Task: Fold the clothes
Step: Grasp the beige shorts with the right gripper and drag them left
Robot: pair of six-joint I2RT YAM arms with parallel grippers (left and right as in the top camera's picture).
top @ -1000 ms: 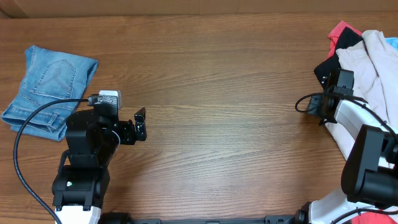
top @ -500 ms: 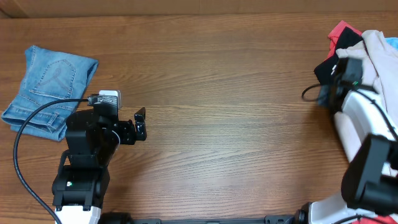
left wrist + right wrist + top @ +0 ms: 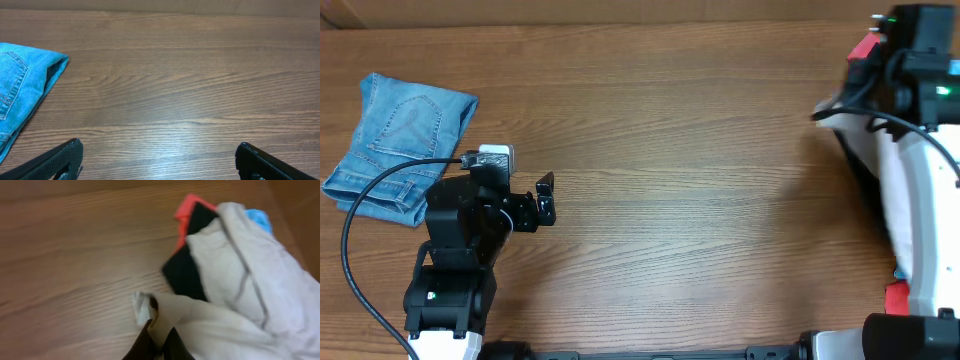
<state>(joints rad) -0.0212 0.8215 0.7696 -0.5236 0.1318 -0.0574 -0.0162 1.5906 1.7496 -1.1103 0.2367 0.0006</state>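
The right pincer (image 3: 159, 332) is clamped shut on a fold of the pale beige shorts (image 3: 240, 295). The pinched edge is bunched just above its dark fingers, which are blurred and cut off at the bottom of the wrist view. Beyond the grip the shorts spread away, lying over a black garment (image 3: 187, 275). A red piece (image 3: 186, 207) and a light blue one (image 3: 257, 219) peek out on the far side. From overhead, the right arm (image 3: 910, 170) hides that pincer and part of these garments. The left pincer (image 3: 160, 167) gapes wide over the bare desk (image 3: 170, 75), holding nothing, with only its fingertips in view. Folded blue denim (image 3: 20, 85) lies off to its left, partly cut off.
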